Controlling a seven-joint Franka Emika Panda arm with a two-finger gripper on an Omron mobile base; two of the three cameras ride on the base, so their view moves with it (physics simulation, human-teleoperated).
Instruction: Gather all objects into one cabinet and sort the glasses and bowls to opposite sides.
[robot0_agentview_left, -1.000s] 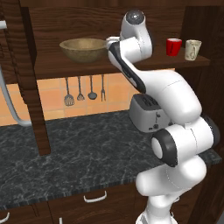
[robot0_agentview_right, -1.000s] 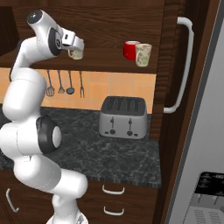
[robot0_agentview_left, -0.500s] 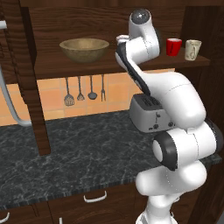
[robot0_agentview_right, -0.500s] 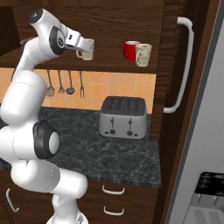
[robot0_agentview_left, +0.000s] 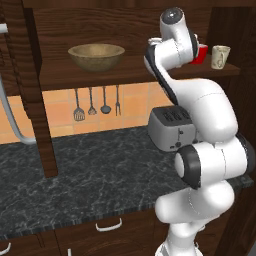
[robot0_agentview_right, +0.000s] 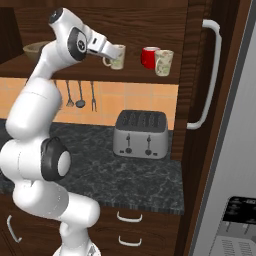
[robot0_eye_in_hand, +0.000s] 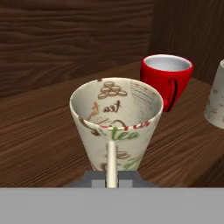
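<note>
Above the cabinet shelf (robot0_agentview_right: 100, 75), gripper (robot0_agentview_right: 111, 51) clamped on cream cup (robot0_agentview_right: 117, 56)

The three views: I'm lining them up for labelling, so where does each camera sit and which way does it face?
Left base view: behind-left, facing shelf and wooden bowl; arm at right.
Right base view: behind-right, facing toaster; gripper holds the printed cup.
Hand view: along the gripper, at that cup.
Shared: red cup.

Cream cup (robot0_eye_in_hand: 116, 118) printed with brown, red, green "tea" lettering; red cup (robot0_eye_in_hand: 166, 78) white inside; tan wooden bowl (robot0_agentview_left: 96, 55); dark wood-grain shelf (robot0_eye_in_hand: 39, 131); black marbled worktop (robot0_agentview_left: 90, 175).
</note>
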